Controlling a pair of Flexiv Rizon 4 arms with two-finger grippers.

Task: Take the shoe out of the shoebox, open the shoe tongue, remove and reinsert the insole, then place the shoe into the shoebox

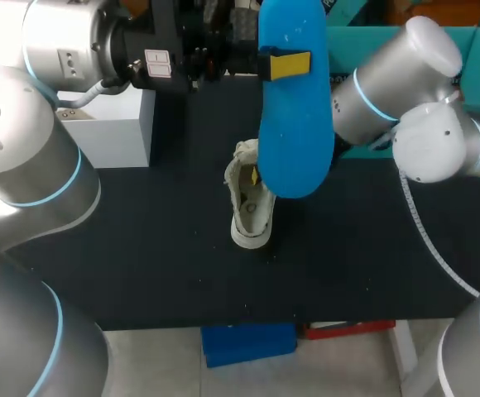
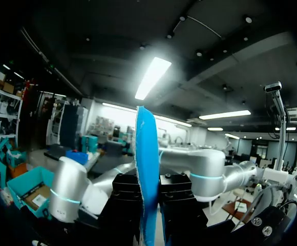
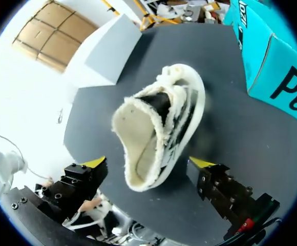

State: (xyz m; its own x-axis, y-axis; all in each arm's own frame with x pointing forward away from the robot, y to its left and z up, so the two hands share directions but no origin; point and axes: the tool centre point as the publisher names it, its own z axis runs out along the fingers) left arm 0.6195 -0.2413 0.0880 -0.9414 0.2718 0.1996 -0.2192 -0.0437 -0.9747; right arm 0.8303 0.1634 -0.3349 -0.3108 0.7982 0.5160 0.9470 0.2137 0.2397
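Right now the shoe (image 3: 158, 133) is sitting on the dark table (image 1: 141, 248). It is leaning a little, with its opening gaping up toward the right gripper (image 3: 148, 163). That gripper is hanging just above it with its fingers spread wide, one on either side of the heel end. Neither finger is touching the shoe, so the gripper is holding nothing.

The blue insole (image 1: 294, 107) is out of the shoe and is being held aloft above it by the left gripper (image 2: 148, 197). Its fingers are pinching the insole from both faces, and the insole is standing edge-on between them.

A teal box (image 3: 271, 61) is sitting near the shoe, off to one side of the right gripper, and I am taking it for the shoebox. A white block (image 3: 105, 51) is standing on the other side, farther off.

From where I am standing, the risk is in putting the insole back.
- **Shoe moving:** nothing is steadying the shoe, so a push from the insole could slide it or tip it over.
- **Insole bending:** the insole looks floppy, so its free end may catch on the collar or tongue and fold rather than slip inside.
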